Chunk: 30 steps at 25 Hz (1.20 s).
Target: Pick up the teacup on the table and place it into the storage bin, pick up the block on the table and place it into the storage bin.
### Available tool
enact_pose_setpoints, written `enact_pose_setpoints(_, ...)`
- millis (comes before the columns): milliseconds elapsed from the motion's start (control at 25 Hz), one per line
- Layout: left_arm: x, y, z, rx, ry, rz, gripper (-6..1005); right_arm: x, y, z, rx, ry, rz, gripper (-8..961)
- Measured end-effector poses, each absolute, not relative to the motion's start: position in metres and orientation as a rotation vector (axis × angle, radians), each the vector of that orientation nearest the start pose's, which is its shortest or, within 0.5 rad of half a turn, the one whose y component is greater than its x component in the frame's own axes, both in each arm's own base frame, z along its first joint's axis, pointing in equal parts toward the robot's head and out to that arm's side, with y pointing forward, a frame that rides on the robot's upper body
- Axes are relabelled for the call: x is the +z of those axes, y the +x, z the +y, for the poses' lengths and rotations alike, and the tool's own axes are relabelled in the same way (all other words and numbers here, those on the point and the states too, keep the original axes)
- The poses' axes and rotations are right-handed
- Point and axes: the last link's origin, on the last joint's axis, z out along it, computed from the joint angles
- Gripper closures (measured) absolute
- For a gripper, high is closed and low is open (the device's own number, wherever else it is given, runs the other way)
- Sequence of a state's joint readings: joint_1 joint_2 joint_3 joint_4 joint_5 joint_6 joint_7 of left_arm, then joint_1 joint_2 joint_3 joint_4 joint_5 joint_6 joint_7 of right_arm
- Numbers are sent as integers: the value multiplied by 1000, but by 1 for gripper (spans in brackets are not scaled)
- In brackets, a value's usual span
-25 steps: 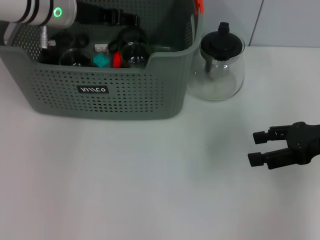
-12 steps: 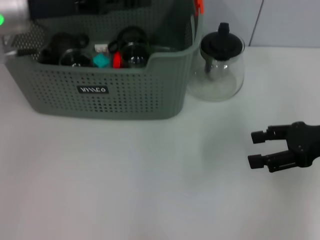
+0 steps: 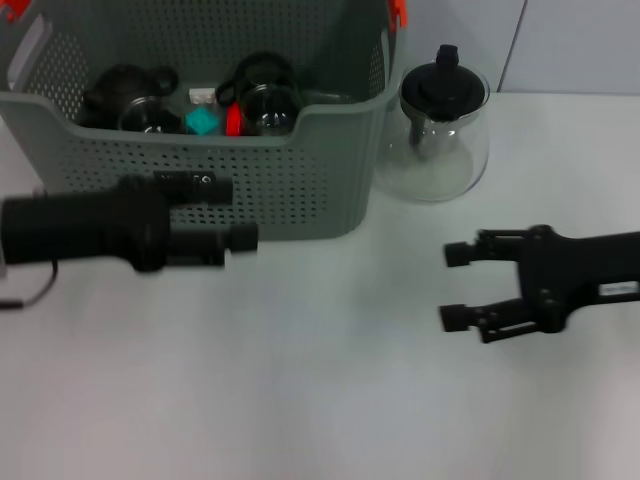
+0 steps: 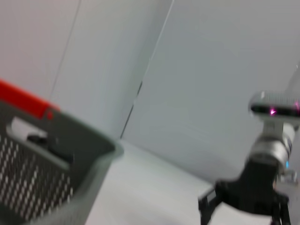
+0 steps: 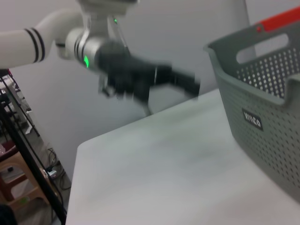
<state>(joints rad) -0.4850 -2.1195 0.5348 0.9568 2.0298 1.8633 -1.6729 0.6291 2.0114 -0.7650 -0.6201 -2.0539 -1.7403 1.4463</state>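
The grey-green storage bin (image 3: 270, 185) stands at the back left of the white table (image 3: 330, 400). Inside it lie glass teacups (image 3: 265, 105) with black parts, a teal block (image 3: 203, 122) and a red block (image 3: 233, 120). No teacup or block shows on the tabletop. My left gripper (image 3: 235, 213) hangs open and empty just in front of the bin's front wall. Further right, my right gripper (image 3: 452, 285) is open and empty above the table. The right wrist view shows the left gripper (image 5: 187, 84) beside the bin (image 5: 262, 108). The left wrist view shows the bin's corner (image 4: 89, 164).
A glass teapot (image 3: 443, 125) with a black lid stands right of the bin, behind my right gripper. Orange clips (image 3: 398, 10) sit on the bin's rim. In the right wrist view a rack (image 5: 18, 178) stands beyond the table's edge.
My left arm has left the bin's back left and moved in front of the bin's front wall. My right gripper has moved left toward the table's middle.
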Motion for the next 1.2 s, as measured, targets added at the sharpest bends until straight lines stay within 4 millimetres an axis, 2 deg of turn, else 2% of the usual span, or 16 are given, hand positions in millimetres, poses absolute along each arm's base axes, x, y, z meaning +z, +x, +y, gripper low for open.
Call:
enact_pose_setpoints(200, 28, -270, 299, -722, -2708, -831, 136, -20, 222, 336, 632, -2999, 478, 11)
enact_pose_setpoints(400, 12, -287, 298, -601, -2701, -918, 136, -31, 221, 339, 580, -2995, 475, 11)
enact_pose_setpoints(1200, 7, -291, 300, -575, -2687, -919, 137, -43, 229, 343, 514, -2956, 521, 11)
